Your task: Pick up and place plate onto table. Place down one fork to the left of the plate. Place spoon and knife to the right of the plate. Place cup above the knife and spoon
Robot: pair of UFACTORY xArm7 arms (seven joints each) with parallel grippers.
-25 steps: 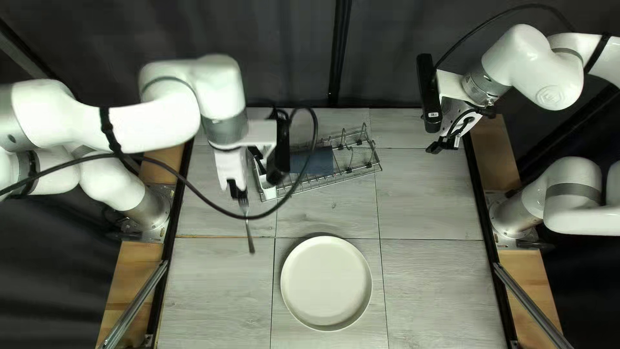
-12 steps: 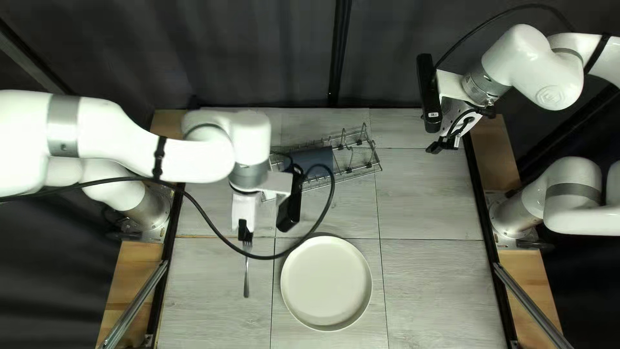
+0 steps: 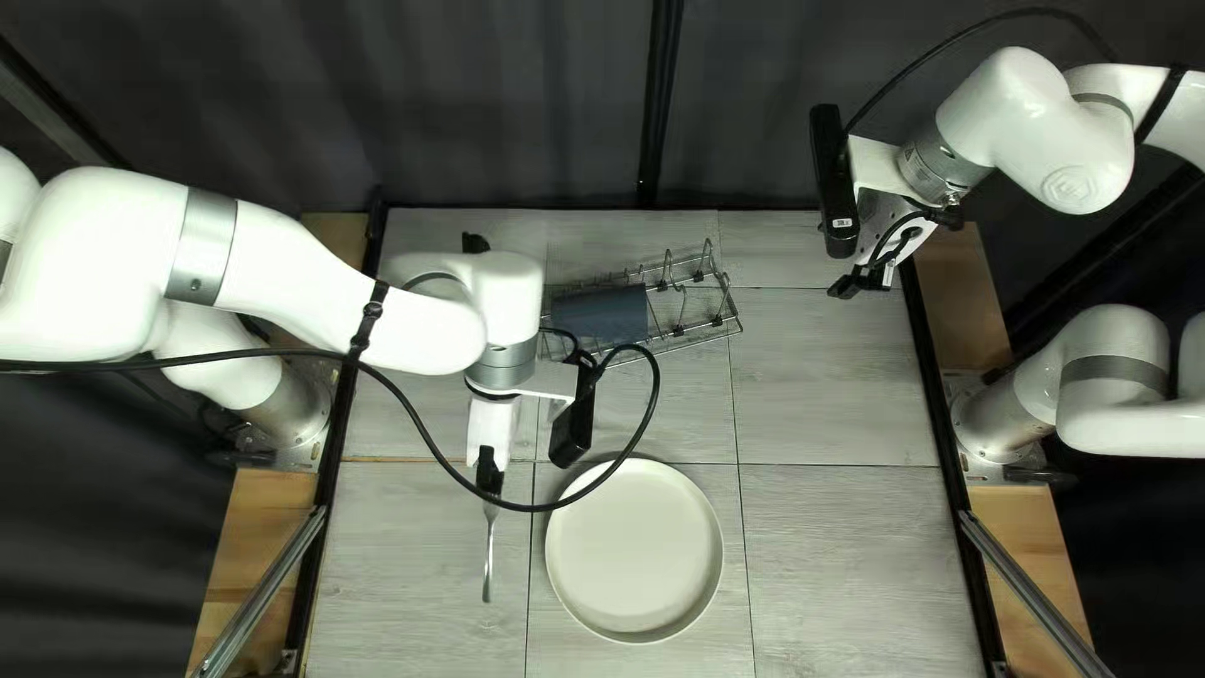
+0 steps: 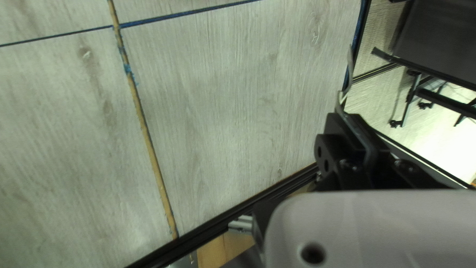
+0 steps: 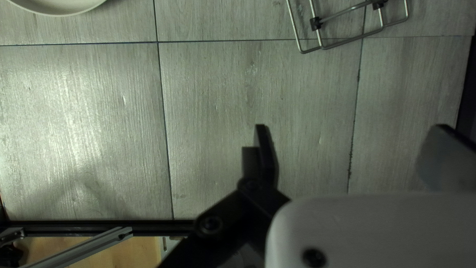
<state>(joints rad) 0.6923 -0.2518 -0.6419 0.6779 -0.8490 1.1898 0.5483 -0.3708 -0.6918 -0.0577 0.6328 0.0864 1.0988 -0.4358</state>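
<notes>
Now the plate (image 3: 634, 549) lies flat at the bottom centre of the top left view, unmoved, on the bench (image 3: 854, 553). Just left of it hangs the fork (image 3: 490, 553), which has come down the frame from near the rack to the plate's left side, so its placing looks close; whether it touches the bench I cannot tell. The left gripper (image 3: 488, 475) has its fingers clamped on the fork and points toward the near edge, its arm reaching in from the left. The black cable (image 3: 650, 414) loops over the plate's rim and might snag. Farther off, at upper centre, the rack (image 3: 694, 329) holds a blue-grey thing, perhaps the cup; I cannot make out the spoon or knife. At upper right the right gripper (image 5: 352, 126) waits raised, fingers wide apart with nothing between, its pose unchanged.
</notes>
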